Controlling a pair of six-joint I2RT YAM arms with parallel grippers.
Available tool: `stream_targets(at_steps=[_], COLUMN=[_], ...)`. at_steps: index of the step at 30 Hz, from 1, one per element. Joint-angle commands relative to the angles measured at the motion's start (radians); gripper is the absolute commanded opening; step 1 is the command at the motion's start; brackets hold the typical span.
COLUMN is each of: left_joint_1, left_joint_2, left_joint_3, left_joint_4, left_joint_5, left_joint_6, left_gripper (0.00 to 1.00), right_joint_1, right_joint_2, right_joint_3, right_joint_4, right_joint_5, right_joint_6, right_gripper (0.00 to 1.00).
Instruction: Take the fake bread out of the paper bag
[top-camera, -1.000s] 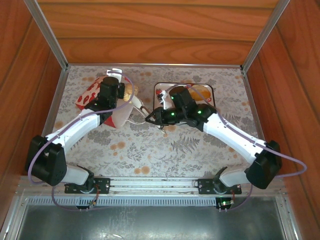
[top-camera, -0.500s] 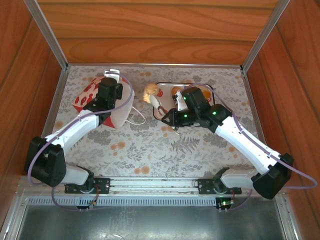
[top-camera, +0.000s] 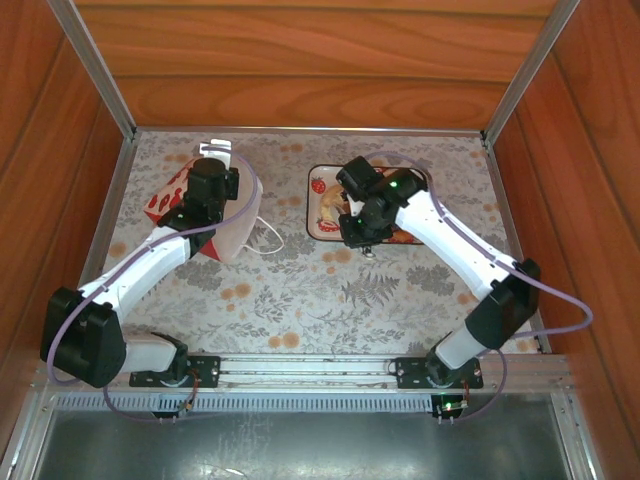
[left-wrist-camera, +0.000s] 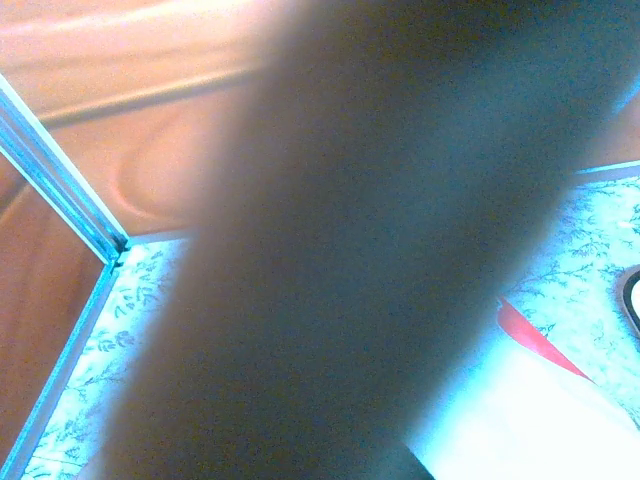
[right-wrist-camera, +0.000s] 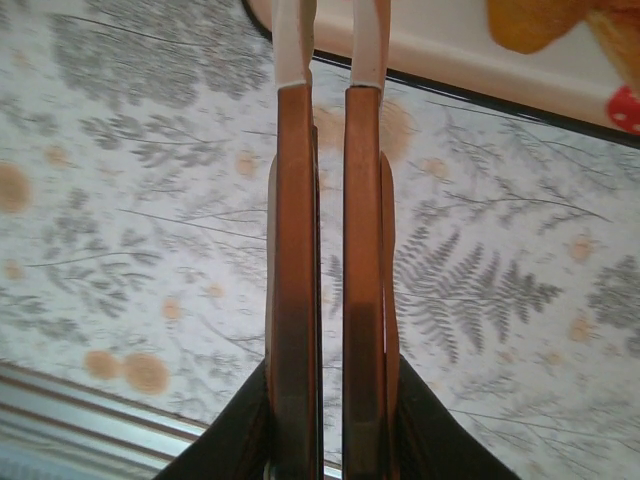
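The paper bag (top-camera: 238, 222) lies tipped at the back left, its red heart band (top-camera: 170, 195) up and to the left and its cord handle (top-camera: 268, 236) trailing on the table. My left gripper (top-camera: 212, 165) sits on the bag's upper side and seems clamped on it, though the fingers are hidden. A dark blur covers most of the left wrist view, with white and red paper of the bag (left-wrist-camera: 560, 410) at the lower right. My right gripper (top-camera: 366, 242) (right-wrist-camera: 330, 40) hangs at the tray's front edge, closed on a piece of bread. Fake bread (top-camera: 330, 206) (right-wrist-camera: 535, 20) lies on the tray.
The white strawberry tray (top-camera: 312, 222) (right-wrist-camera: 450, 62) stands at the back centre under the right arm. Wooden walls and metal posts close in the table on three sides. A metal rail (right-wrist-camera: 60, 410) runs along the near edge.
My right gripper carried a piece of bread from the bag's mouth over to the tray and still holds the bread. The left gripper and bag shifted slightly left.
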Motion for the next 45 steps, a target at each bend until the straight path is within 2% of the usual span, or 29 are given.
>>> stream_targets(at_steps=[1, 15, 21, 24, 29, 39, 45], left_joint_1=[0.009, 0.011, 0.012, 0.012, 0.012, 0.011, 0.012], left_joint_2=[-0.025, -0.024, -0.017, -0.016, -0.016, -0.021, -0.024], left_joint_3=[-0.009, -0.005, 0.0, 0.002, 0.002, 0.0, -0.003], left_joint_4=[0.0, 0.0, 0.0, 0.0, 0.0, 0.0, 0.0], left_joint_5=[-0.005, 0.011, 0.022, 0.028, 0.034, 0.047, 0.051], left_joint_6=[-0.016, -0.033, -0.04, -0.041, -0.042, -0.039, -0.039], left_gripper=[0.0, 0.0, 0.0, 0.0, 0.0, 0.0, 0.0], right_joint_1=[-0.007, 0.0, 0.004, 0.004, 0.004, -0.012, -0.05], right_joint_2=[0.055, 0.268, 0.338, 0.359, 0.353, 0.272, 0.148], right_joint_3=[0.094, 0.278, 0.308, 0.323, 0.325, 0.307, 0.178], right_joint_4=[-0.142, -0.229, -0.27, -0.278, -0.239, -0.175, -0.001], right_joint_5=[0.149, 0.168, 0.211, 0.208, 0.14, 0.093, -0.055], right_joint_6=[-0.061, -0.177, -0.174, -0.163, -0.161, -0.086, -0.007], right_gripper=[0.04, 0.13, 0.22, 0.31, 0.42, 0.48, 0.5])
